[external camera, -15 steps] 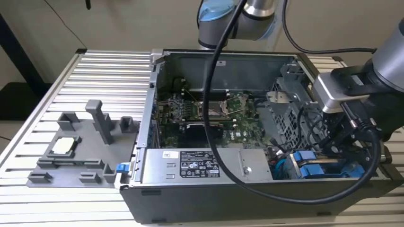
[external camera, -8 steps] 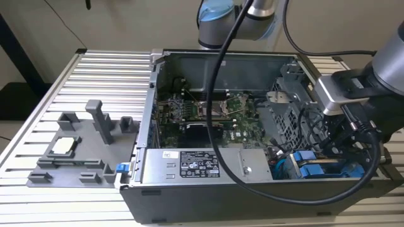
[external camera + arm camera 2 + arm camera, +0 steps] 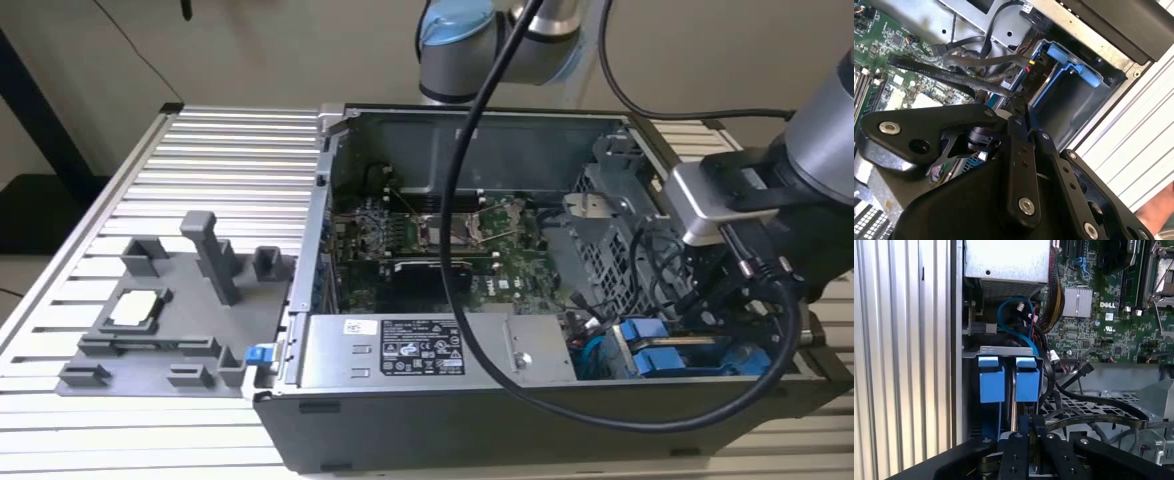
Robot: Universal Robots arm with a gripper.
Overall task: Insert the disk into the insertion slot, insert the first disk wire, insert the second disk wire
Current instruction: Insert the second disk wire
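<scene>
The disk (image 3: 1027,382) sits in the insertion slot (image 3: 1004,351) of the dark grey cage, its blue front next to another blue-fronted drive (image 3: 991,382). In the exterior view the blue fronts (image 3: 651,345) lie in the case's near right corner, below the arm's wrist. My gripper (image 3: 1029,424) hangs just off the disk's front, fingers closed together. A flat black disk wire (image 3: 1104,414) runs right into the fingertips. In the second wrist view the same wire (image 3: 944,67) ends at the gripper (image 3: 1015,105), close to the blue frame (image 3: 1066,55).
The open computer case (image 3: 307,300) lies on a slatted metal table (image 3: 200,150). Green motherboard (image 3: 427,230), silver power supply (image 3: 414,350), a blue cable (image 3: 1014,315) and red-yellow wires crowd the cage. A grey fixture tray (image 3: 160,310) stands at the exterior view's left.
</scene>
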